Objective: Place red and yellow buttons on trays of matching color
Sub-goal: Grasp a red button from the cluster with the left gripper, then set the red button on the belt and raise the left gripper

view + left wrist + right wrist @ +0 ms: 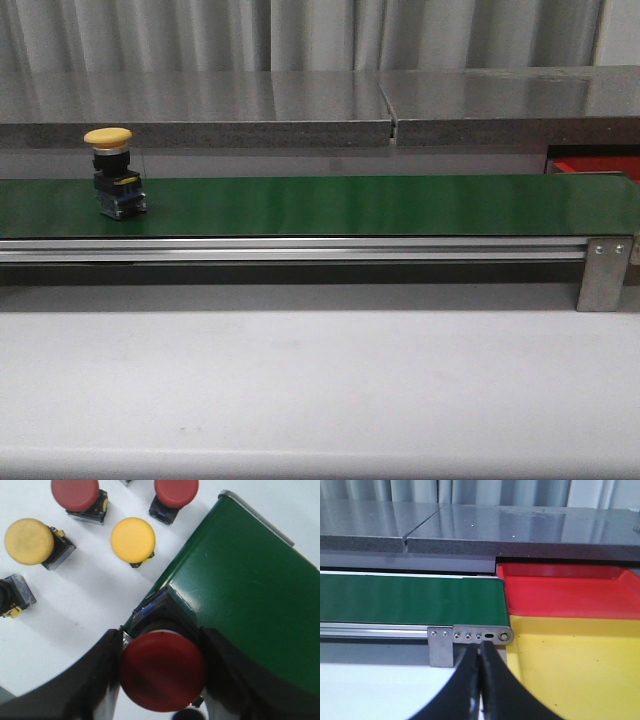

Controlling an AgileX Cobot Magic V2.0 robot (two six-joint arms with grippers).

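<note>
**Left tool clamped on a red button at the near end of the green belt**

Left tool (162, 680) has its two dark fingers pressed against either side of a red button (162, 670), whose domed cap faces the wrist camera with its stem pointing away, down toward the green belt (240, 595). The belt's end lies directly under and just beyond the held button, so the coming move looks like a short drop onto it.

Largest to smallest, all placed from the belt: it runs long across the white table (320, 390). Past its far end sit the red tray (565, 592) and, touching it, the yellow tray (575, 665). The right tool (480, 680) hovers near that end, fingers together and holding nothing. One yellow button (116, 175) stands upright on the belt, toward the left arm's end. Beside the belt on the table, more red and yellow buttons wait, apart from one another. Nothing appears to block the belt surface below the held button.
</note>
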